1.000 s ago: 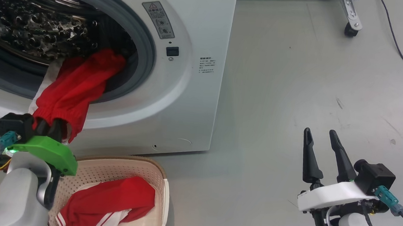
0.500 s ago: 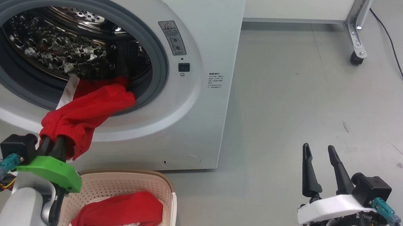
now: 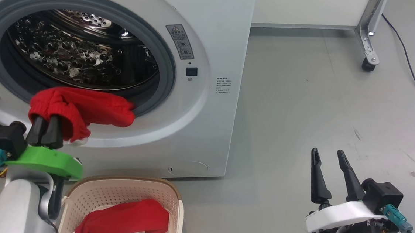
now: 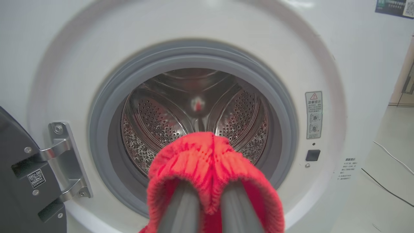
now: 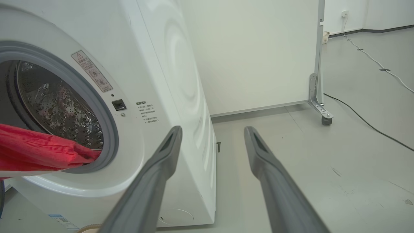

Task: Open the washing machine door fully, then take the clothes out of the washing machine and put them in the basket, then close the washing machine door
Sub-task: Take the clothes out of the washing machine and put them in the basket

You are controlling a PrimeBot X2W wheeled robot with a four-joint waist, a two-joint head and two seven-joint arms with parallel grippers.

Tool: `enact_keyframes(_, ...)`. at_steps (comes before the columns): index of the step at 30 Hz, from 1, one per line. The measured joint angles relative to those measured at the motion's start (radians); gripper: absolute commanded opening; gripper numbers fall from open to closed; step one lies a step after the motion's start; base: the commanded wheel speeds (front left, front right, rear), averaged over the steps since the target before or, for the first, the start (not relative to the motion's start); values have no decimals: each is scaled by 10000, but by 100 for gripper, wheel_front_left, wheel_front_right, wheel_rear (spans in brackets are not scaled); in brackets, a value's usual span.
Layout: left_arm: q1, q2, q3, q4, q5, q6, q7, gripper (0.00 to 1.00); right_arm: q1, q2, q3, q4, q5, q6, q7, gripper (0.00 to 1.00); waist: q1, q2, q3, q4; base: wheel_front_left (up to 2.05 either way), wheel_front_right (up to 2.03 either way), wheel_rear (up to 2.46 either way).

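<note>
The washing machine point(image 3: 213, 39) stands open, its steel drum point(image 3: 82, 55) bare inside. My left gripper point(image 3: 45, 128) is shut on a red garment point(image 3: 89, 109) just in front of the opening. The garment's free end lies across the grey rubber ring point(image 3: 163, 90). In the left wrist view the red fabric point(image 4: 210, 161) drapes over both fingers point(image 4: 181, 210). The dark door point(image 4: 13, 181) hangs swung out at the left on its hinge point(image 4: 64, 161). Below the opening, the cream basket point(image 3: 171, 195) holds another red garment with white stripes point(image 3: 125, 217). My right gripper point(image 3: 327, 152) is open over the floor, far to the right.
A white panel on a metal leg with a caster point(image 3: 368, 64) stands behind and to the right of the machine. A dark cable point(image 3: 411, 69) runs along the grey floor at the far right. The basket sits close to my left forearm point(image 3: 19, 205).
The head camera has tilted up. My left gripper has drawn the red garment out of the drum and to the left; only its end still rests on the ring. The right gripper has stayed still.
</note>
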Motion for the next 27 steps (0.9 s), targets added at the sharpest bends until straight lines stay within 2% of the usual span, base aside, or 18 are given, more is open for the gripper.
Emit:
enact_keyframes(12,242,-176,297,-1774,-35,0,-31,0,96,4,-35,-150,0,8,0,100,0,0,146,-48,0,0,0)
enact_keyframes(27,1537,-203,-326,-1325,94,-10,186,0,93,4,-35,-293,0,12,0,100,0,0,469,-49,0,0,0)
